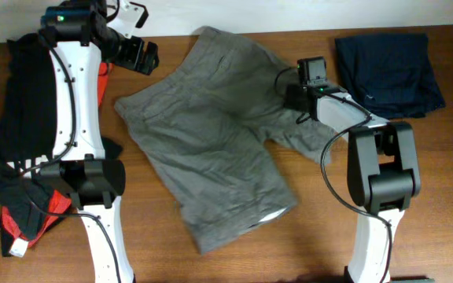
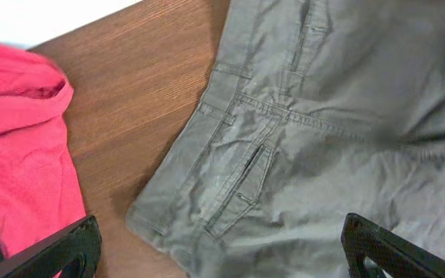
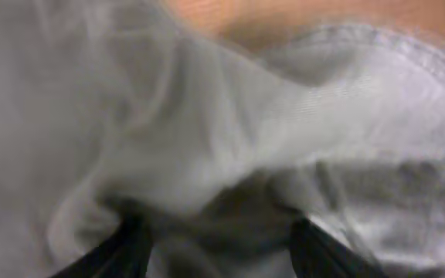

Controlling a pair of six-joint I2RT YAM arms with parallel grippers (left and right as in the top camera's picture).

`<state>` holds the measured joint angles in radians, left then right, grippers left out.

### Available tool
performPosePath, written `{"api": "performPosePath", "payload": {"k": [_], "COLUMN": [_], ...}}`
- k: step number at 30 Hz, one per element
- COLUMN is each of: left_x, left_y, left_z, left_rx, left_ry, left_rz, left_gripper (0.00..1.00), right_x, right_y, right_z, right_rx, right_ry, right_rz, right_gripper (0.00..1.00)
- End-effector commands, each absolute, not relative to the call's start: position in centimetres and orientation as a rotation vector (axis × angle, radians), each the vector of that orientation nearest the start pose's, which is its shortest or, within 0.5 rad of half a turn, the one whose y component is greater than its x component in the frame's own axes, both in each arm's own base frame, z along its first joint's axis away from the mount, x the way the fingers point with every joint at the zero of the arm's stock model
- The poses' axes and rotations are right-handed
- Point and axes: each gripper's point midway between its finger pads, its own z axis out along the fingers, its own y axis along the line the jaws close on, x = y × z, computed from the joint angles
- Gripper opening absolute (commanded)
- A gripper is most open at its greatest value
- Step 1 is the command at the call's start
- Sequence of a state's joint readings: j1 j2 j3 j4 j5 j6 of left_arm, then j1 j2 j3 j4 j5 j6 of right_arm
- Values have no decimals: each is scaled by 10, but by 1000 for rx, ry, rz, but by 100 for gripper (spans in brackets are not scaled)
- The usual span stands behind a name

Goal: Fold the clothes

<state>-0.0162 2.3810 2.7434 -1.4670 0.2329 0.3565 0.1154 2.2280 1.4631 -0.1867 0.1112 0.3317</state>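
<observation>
Where the wooden table (image 1: 171,251) carries the whole job, the largest item on it is the pair of grey-olive shorts (image 1: 211,134), lying spread at the centre with the pocket side up, the waistband end toward the left arm, one leg running down toward the near edge and the other out to the right. A strip of pale lining shows at the near leg's hem, so the cloth is not yet fully flat and no fold appears to have been made. A heap of red and black tops (image 1: 22,118) lies at the left edge and a navy garment (image 1: 388,71) at the far right corner, both clear of the shorts. The left gripper (image 1: 136,55) hangs above the waistband corner with its jaws wide apart and nothing between them; its placement suggests readiness to take that corner. The right gripper (image 1: 299,98) sits low on the right leg, and its blurred wrist view shows cloth bunched between the fingers (image 3: 130,247), which stand part open and are not pinching it.
</observation>
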Motion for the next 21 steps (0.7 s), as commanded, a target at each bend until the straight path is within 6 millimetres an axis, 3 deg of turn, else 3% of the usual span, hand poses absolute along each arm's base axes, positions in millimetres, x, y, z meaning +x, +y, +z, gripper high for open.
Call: {"api": "performPosePath", "payload": {"k": [1, 5, 8, 10, 13, 14, 15, 17, 21], "left_x": [531, 534, 536, 537, 541, 541, 541, 538, 528], "left_y": [-61, -65, -65, -65, -65, -65, -65, -63, -51], "left_z": [220, 221, 212, 203, 178, 172, 168, 153, 144], "left_rx": [610, 618, 637, 644, 647, 655, 658, 676, 684], "left_ry": [2552, 2540, 2550, 2567, 2612, 2623, 2633, 2673, 2740], "left_rz": [-215, -213, -212, -217, -232, -235, -236, -238, -175], "left_gripper": [99, 99, 99, 99, 99, 99, 99, 99, 99], "right_x": [495, 540, 569, 583, 601, 602, 603, 602, 580], "right_y": [30, 31, 23, 19, 23, 24, 27, 36, 40], "right_z": [-118, -105, -79, -66, -40, -31, -24, 14, 91], "right_rx": [379, 370, 380, 386, 364, 363, 359, 267, 259], "right_ry": [2679, 2468, 2318, 2283, 2338, 2372, 2403, 2507, 2636], "right_rz": [19, 77, 81, 93, 169, 188, 206, 249, 236], "right_gripper": [62, 65, 72, 76, 92, 98, 98, 99, 99]}}
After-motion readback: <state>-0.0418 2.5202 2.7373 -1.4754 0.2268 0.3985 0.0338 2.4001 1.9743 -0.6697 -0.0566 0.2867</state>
